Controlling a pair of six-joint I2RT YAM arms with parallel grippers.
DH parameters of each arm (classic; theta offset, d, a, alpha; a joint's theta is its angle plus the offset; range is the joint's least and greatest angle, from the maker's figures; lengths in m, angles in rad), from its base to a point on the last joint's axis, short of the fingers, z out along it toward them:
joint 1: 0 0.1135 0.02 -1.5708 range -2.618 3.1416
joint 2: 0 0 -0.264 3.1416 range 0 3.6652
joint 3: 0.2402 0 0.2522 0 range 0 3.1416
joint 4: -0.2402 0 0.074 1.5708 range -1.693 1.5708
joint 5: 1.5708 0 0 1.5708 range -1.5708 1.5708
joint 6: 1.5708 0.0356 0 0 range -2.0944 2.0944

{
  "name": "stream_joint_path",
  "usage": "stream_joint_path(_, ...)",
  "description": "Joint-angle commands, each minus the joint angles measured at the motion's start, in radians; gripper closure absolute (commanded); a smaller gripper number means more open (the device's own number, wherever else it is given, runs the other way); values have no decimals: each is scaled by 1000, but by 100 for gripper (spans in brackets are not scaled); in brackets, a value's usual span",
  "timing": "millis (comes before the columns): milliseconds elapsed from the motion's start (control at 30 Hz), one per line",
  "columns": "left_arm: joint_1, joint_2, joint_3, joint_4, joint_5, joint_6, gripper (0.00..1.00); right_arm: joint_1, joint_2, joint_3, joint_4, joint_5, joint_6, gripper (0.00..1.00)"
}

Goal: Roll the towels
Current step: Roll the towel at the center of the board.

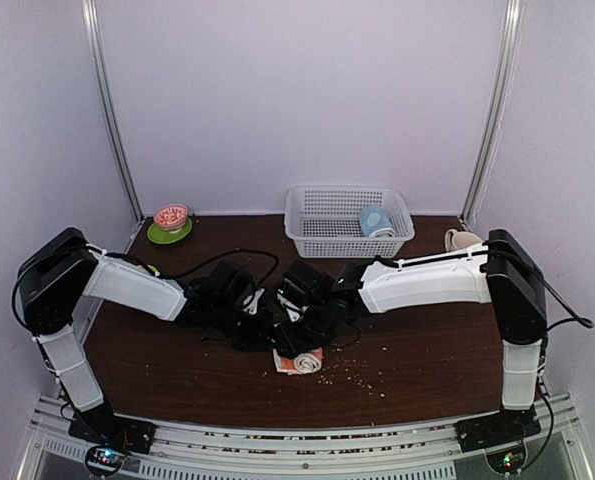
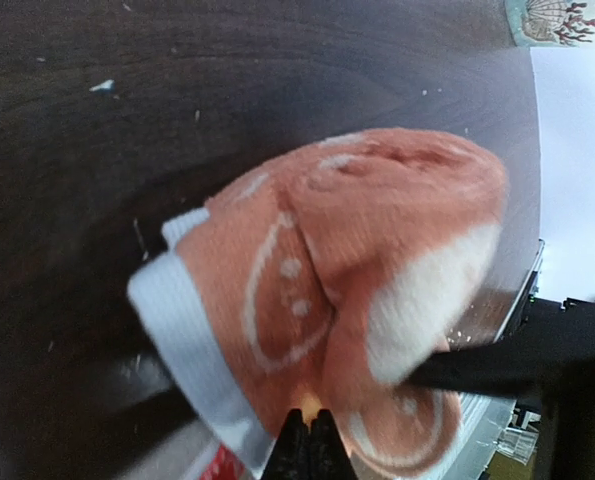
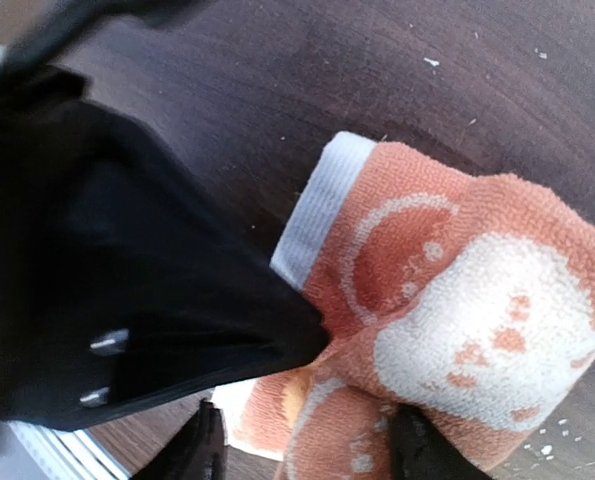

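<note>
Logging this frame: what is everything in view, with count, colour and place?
Orange-red terry towel with white swirls: one, partly rolled, front centre of table.
Light blue rolled towel: one, inside the basket, right side.
White plastic mesh basket: one, back centre.
Red-patterned bowl: one, on the saucer, back left.
Green saucer: one, back left.
Cream cup: one, back right.
Pale crumbs: scattered, right of the orange-red towel.
Dark wooden table: one.
Left gripper: black, fingers together at the orange-red towel.
Right gripper: black, open, straddling the roll.
</note>
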Motion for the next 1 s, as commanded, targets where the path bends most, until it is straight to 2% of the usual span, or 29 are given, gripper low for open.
stream_joint_path(0,0,-116,-33,-76,-54,34,100,-7,19,-30,44,-25,6,37)
stream_joint_path(200,17,-155,-35,-26,-69,18,100,-7,28,-43,77,-63,-3,24)
stream_joint_path(333,19,-86,-1,99,-2,-11,100,-6,28,-50,89,-78,-8,12)
stream_joint_path(600,19,9,-14,366,112,-103,100,-9,28,-57,96,-93,-16,1)
stream_joint_path(833,19,52,-4,433,131,-107,100,-9,27,-56,103,-105,-21,0)
stream_joint_path(967,19,123,-3,528,158,-160,100,-8,16,-68,113,-112,-28,0)
